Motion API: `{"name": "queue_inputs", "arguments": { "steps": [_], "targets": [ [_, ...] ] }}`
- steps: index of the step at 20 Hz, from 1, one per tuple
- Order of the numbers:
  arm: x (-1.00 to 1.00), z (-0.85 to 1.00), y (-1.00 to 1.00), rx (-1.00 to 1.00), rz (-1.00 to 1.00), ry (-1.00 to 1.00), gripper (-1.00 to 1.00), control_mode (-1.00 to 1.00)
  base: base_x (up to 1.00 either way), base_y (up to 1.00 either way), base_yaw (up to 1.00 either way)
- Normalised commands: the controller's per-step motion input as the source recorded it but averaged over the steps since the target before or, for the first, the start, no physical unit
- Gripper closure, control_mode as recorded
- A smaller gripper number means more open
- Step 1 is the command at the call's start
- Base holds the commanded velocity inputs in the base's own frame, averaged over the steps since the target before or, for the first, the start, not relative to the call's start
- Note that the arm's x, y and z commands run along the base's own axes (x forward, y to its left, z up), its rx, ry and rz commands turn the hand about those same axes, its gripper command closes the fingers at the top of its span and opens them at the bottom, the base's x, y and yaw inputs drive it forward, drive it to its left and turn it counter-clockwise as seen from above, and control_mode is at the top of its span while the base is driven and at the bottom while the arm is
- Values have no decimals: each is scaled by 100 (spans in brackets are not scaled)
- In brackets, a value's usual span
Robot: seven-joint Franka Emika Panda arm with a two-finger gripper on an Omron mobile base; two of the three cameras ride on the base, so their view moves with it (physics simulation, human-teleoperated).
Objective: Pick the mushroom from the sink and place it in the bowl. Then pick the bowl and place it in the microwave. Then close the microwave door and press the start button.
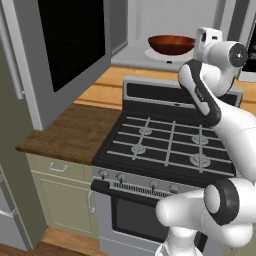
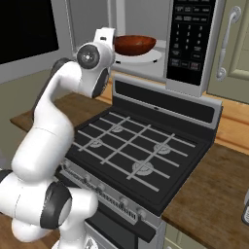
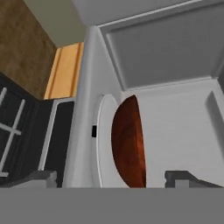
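Left base view: wide light-grey boxy microwave (image 1: pixel 131 35) is mounted on the wall above the stove, cavity exposed. Its large flat microwave door (image 1: pixel 65 47), black glass in a light-grey frame, is swung fully out to the left. Right base view shows the dark control strip (image 2: pixel 190 36) at the cavity's right side. Black gas stove (image 1: pixel 167 142) with grey grates sits directly below and in front of the microwave.

White arm reaches up over the stove, hand at the cavity mouth.

White round turntable plate (image 3: pixel 103 140) lies on the cavity floor. Round, shallow, glossy reddish-brown bowl (image 1: pixel 171 43) rests on the plate, upright, inside the microwave. Bowl contents not discernible.

Hand view: gripper (image 3: pixel 116 177) fingers spread wide apart, one tip either side of the bowl's rim line, nothing between them gripped; bowl free of the tips.
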Motion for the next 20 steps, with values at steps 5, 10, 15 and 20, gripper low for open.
{"name": "queue_inputs", "arguments": {
  "steps": [5, 10, 15, 20],
  "targets": [
    [-100, 31, 15, 0, 0, 6, -100, -100, 0, 0, 0],
    [-100, -7, 15, 0, 0, -11, -100, -100, 0, 0, 0],
    [-100, -10, 44, 0, 0, -21, -100, -100, 0, 0, 0],
    [-100, 0, 64, 0, -3, -5, -100, -100, 0, 0, 0]
  ]
}}
